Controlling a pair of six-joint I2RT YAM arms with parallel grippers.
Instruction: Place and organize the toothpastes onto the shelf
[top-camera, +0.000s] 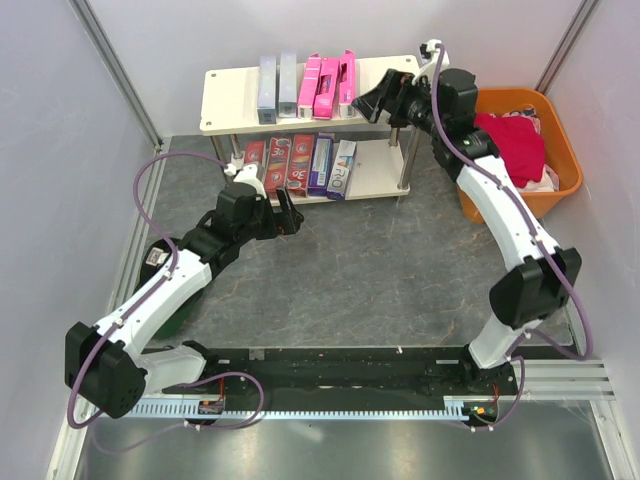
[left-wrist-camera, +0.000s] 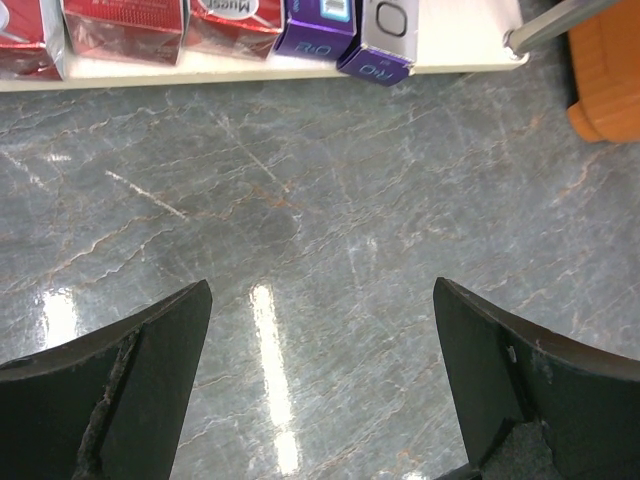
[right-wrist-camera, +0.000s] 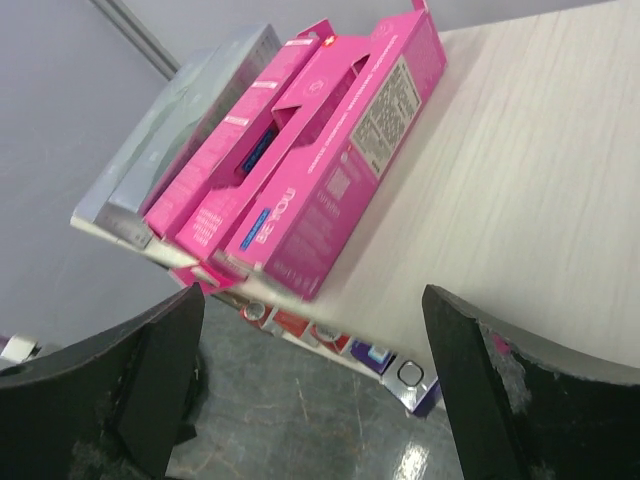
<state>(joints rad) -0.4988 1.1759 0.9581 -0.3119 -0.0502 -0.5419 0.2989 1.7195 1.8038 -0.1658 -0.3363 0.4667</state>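
Observation:
The cream two-tier shelf (top-camera: 225, 85) stands at the back. Its top board holds two silver-grey cartons (top-camera: 277, 86) and three pink cartons (top-camera: 328, 84), which also show in the right wrist view (right-wrist-camera: 320, 160). The lower board holds three red cartons (top-camera: 283, 162), a purple carton (top-camera: 321, 163) and a white lettered carton (top-camera: 342, 168). Their ends show in the left wrist view (left-wrist-camera: 130, 30). My right gripper (top-camera: 368, 103) is open and empty over the top board, right of the pink cartons. My left gripper (top-camera: 290, 214) is open and empty above the floor, in front of the lower board.
An orange basket (top-camera: 560, 150) with red cloth (top-camera: 515, 145) stands right of the shelf. Its corner shows in the left wrist view (left-wrist-camera: 605, 80). A metal shelf leg (top-camera: 405, 160) stands near my right arm. Grey marbled floor (top-camera: 380, 260) lies in front of the shelf.

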